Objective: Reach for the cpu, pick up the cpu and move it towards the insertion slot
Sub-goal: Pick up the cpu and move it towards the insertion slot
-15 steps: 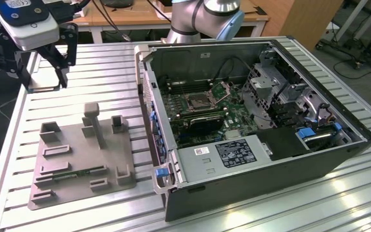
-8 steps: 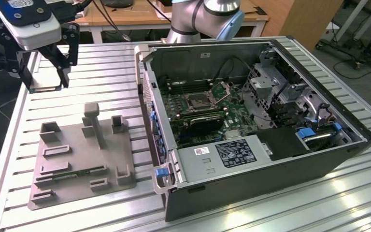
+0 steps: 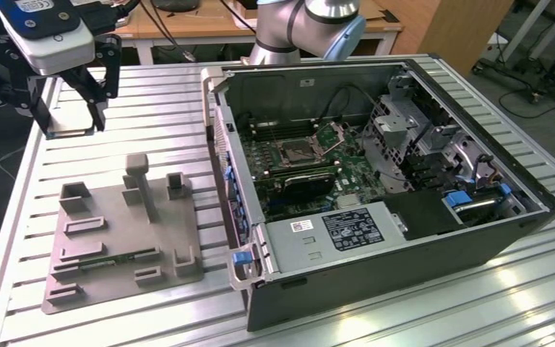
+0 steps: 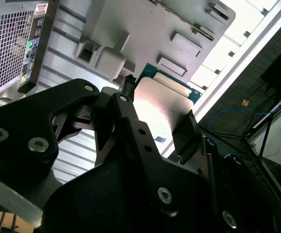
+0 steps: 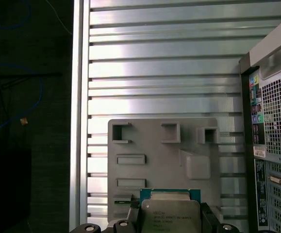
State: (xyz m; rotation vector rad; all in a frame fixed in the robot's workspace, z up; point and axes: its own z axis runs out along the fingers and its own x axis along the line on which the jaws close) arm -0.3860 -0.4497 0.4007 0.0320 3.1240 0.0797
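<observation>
Well, the gripper hangs high over the slatted metal table, at the exterior view's left, with the cpu pinched flat between its two fingers, one on each opposite edge. Held by the edges that way, the chip shows its metal top to both wrist views, and the grip keeps clear of its faces (sensible, I'd judge, for a part that must go down flat into a socket).

The chip is off the grey tray, which lies on the table below it and nearer the exterior camera, with a thin green stick in one of its pockets. The insertion slot sits well apart, down inside the open computer case at the exterior view's right, with a hinged metal bracket tipped up just beside it.

Between chip and slot stands the case's side wall. Cables and a drive cage crowd the socket's other side.
</observation>
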